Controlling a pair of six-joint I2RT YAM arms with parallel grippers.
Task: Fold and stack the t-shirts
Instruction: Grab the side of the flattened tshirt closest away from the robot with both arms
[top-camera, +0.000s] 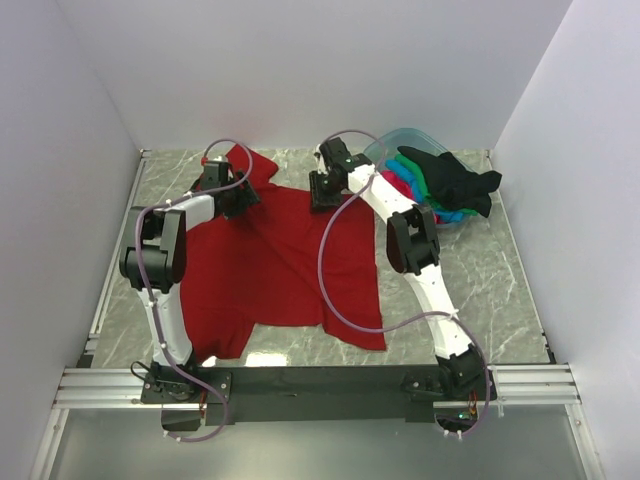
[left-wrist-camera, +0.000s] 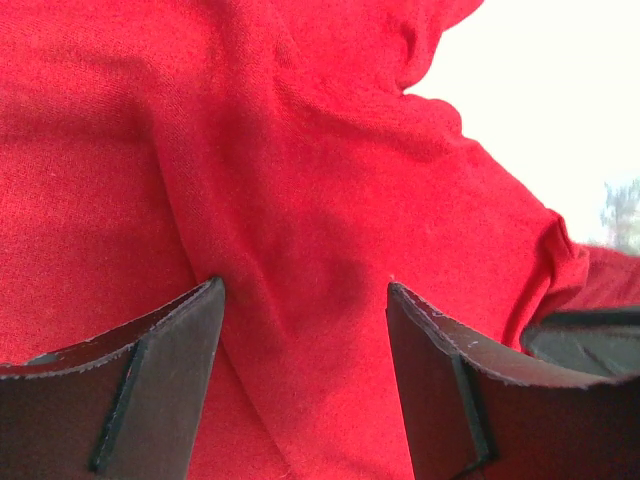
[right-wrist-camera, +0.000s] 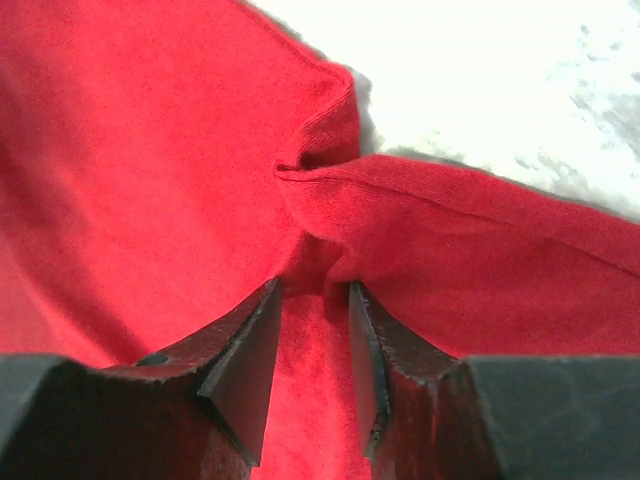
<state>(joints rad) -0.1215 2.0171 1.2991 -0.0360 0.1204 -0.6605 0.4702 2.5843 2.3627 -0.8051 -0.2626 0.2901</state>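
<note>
left tool (left-wrist-camera: 303, 288): jaws wide apart | right tool (right-wrist-camera: 313, 285): jaws narrowly apart

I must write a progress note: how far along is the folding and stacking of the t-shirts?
Done: nothing folded or stacked shows. In hand: the dark red t-shirt lies spread on the table; the left end effector stands open over its cloth, the right end effector has narrow jaws around a fold at its edge, grip uncertain. Left: folding it, then the other t-shirts heaped in the tub.
</note>
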